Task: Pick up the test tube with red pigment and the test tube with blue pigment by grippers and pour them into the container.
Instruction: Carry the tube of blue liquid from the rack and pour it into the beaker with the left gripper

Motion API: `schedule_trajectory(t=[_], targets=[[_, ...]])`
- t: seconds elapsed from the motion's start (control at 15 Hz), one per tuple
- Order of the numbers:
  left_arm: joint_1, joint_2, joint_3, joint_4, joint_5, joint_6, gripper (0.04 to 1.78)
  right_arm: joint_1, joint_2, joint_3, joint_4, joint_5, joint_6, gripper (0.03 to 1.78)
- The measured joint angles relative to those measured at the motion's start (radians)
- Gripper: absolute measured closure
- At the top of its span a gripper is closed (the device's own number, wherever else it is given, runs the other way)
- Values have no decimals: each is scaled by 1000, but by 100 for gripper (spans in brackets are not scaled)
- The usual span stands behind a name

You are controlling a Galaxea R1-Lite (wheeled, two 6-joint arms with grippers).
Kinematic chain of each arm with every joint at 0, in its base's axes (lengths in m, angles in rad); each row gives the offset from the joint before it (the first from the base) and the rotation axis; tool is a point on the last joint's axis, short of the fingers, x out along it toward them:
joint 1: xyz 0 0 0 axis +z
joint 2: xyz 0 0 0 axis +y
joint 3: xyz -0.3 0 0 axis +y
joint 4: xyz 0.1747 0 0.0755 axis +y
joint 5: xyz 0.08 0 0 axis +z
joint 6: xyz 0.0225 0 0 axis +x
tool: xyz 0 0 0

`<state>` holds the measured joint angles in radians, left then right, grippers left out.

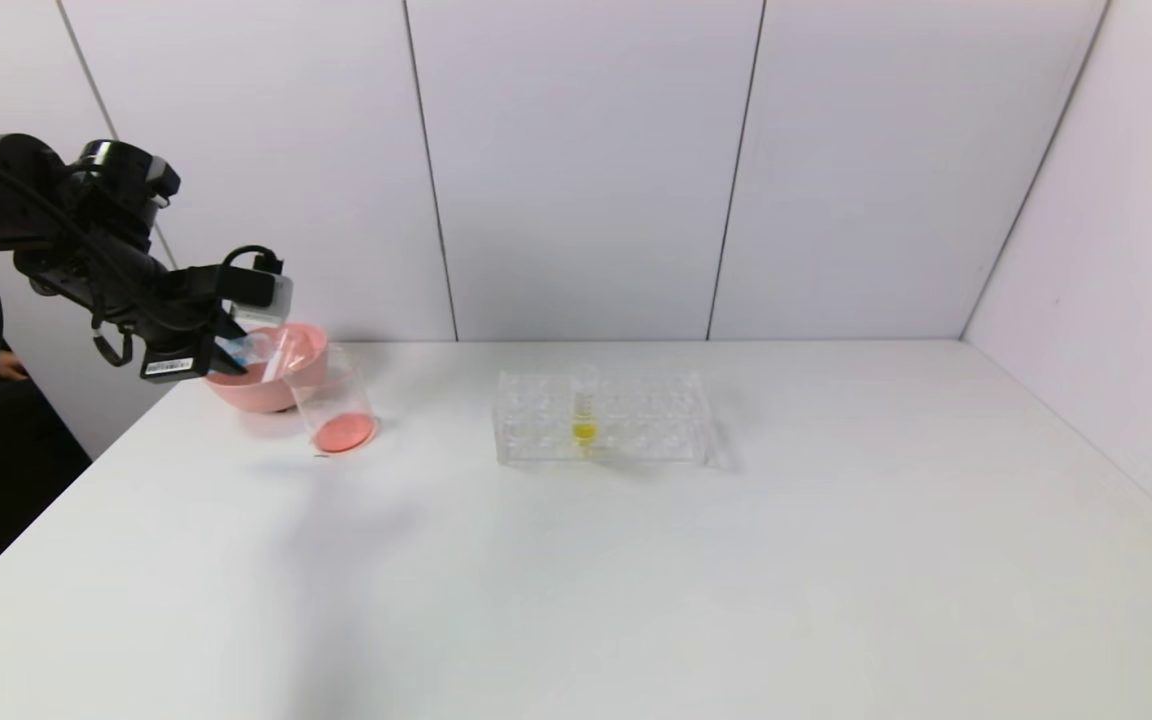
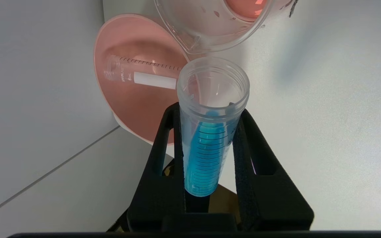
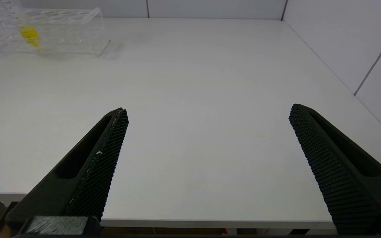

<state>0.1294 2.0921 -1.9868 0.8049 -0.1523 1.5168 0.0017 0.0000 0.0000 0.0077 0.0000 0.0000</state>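
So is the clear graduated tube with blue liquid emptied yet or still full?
Still holding liquid: blue fills the clear graduated tube gripped in the left end effector, its mouth near the glass beaker.

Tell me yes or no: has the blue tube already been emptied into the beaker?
No: in the left wrist view, blue liquid still fills the test tube with blue pigment clamped in the left gripper, and the container holds only red.
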Motion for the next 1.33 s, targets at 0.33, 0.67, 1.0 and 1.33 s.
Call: schedule_trajectory(t=[0.33,0.67,1.0,1.33], targets=[[-6,7,0,-3,3,0,138,-1,0,0,0,0,0,4],[-13,8,-1,-4,35,-1,138,0,0,0,0,0,0,4],[-16,8,-1,-4,36,-2,138,0,0,0,0,0,0,4],[-24,10,-3,-6,55,-2,138,-1,0,0,0,0,0,4]])
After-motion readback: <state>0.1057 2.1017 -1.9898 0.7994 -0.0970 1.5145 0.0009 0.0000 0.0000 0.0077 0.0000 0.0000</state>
